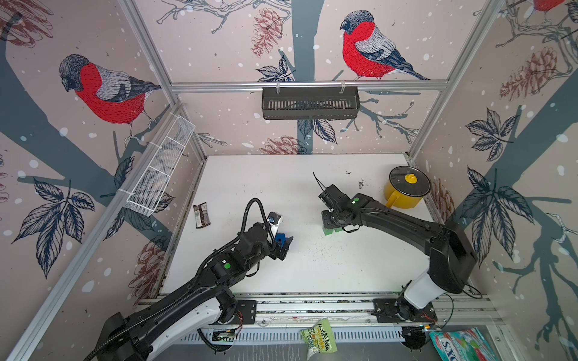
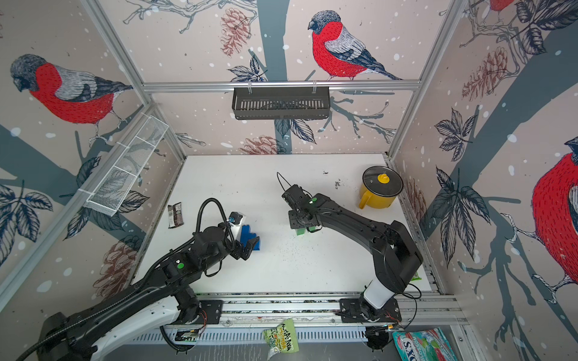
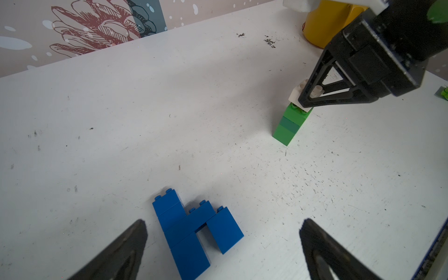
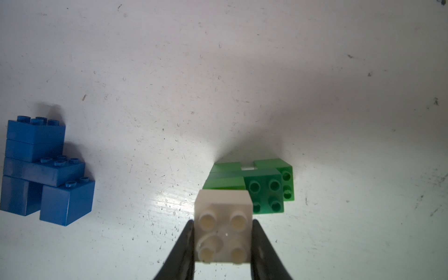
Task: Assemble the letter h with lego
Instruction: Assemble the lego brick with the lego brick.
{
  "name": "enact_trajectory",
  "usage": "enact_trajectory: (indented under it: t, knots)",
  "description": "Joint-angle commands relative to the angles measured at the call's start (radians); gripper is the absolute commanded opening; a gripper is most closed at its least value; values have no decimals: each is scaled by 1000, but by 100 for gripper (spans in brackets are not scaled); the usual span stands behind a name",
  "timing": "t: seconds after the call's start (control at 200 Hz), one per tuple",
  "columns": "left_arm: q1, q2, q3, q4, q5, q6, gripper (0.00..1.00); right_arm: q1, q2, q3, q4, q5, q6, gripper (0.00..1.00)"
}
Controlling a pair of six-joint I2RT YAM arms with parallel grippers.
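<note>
Right wrist view shows the right end effector (image 4: 223, 224) closed on a white brick (image 4: 223, 211), one finger on each side wall, studs up. Just beyond the white brick stand the green bricks (image 4: 265, 191): a column of light and darker green, with lower green bricks beside it, studs showing. In the left wrist view the white brick sits at the top of that column, with green studs visible under its edge. Whether it is pressed home cannot be told.

The blue bricks (image 4: 46, 169) lie flat on the bench (image 1: 250, 175) as a lowercase h: a tall column, a long brick bridging across, and a shorter leg. In both top views this blue h lies well apart from the green stack, toward 9 o'clock of it. The green stack is near the bench's middle, slightly toward 3 o'clock.

The left end effector (image 3: 223, 221) has its jaws spread wide and grips nothing. In its wrist view the fingers (image 3: 131, 244) flank the blue h without touching it. In a top view it hangs over the h.

A yellow pot (image 1: 403, 195) with a dark lid stands in the bench's 2 o'clock corner. A dark snack wrapper (image 1: 201, 215) lies near the 9 o'clock edge.
</note>
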Motion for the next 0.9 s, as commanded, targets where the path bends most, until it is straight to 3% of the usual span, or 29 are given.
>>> enact_trajectory:
  t: [0.0, 0.895]
  knots:
    - [-2, -4, 5, 11, 10, 1, 98, -4, 9, 4, -23, 5, -31, 0]
    - [-2, -3, 4, 11, 12, 3, 98, -10, 43, 26, -65, -23, -120, 0]
